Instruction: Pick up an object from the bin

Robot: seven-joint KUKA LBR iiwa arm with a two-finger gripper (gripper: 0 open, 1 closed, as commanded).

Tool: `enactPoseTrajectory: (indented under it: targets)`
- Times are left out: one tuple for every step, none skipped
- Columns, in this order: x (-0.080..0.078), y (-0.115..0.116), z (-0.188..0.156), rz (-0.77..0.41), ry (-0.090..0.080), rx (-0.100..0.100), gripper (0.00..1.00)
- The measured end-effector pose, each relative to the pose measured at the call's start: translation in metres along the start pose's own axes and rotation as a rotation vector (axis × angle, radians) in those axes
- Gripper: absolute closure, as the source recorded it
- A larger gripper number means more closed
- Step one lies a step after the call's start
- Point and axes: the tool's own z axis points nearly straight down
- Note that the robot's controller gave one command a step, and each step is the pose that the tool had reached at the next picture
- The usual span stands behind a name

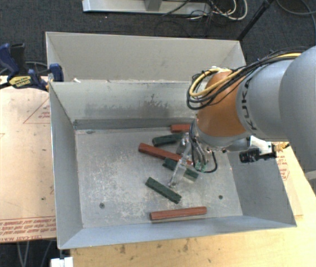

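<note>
My gripper (180, 170) hangs low in the middle of the bin, under the orange wrist cover. It is among a small cluster of flat sticks. A red-brown stick (158, 151) lies slanted just to its left, its right end running under the gripper. A dark green stick (163, 189) lies just below and left of the gripper's tip. A short dark green piece (192, 174) sits right beside it on the right. I see nothing held.
Behind the gripper lie another dark green stick (165, 140) and a short red-brown one (180, 128) near the back wall. A long red-brown stick (178, 213) lies along the front wall. The arm comes in from the right.
</note>
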Motion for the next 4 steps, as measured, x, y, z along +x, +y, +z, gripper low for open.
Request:
enactPoseTrajectory:
  targets:
    - [0.0,0.0,0.0,-0.001,-0.002,0.0,0.0]
    - [-0.001,0.001,0.0,-0.002,-0.003,0.0,1.0]
    - [-0.002,0.002,-0.079,-0.004,-0.01,-0.004,1.0]
    - [-0.003,0.002,-0.092,-0.006,-0.005,-0.002,1.0]
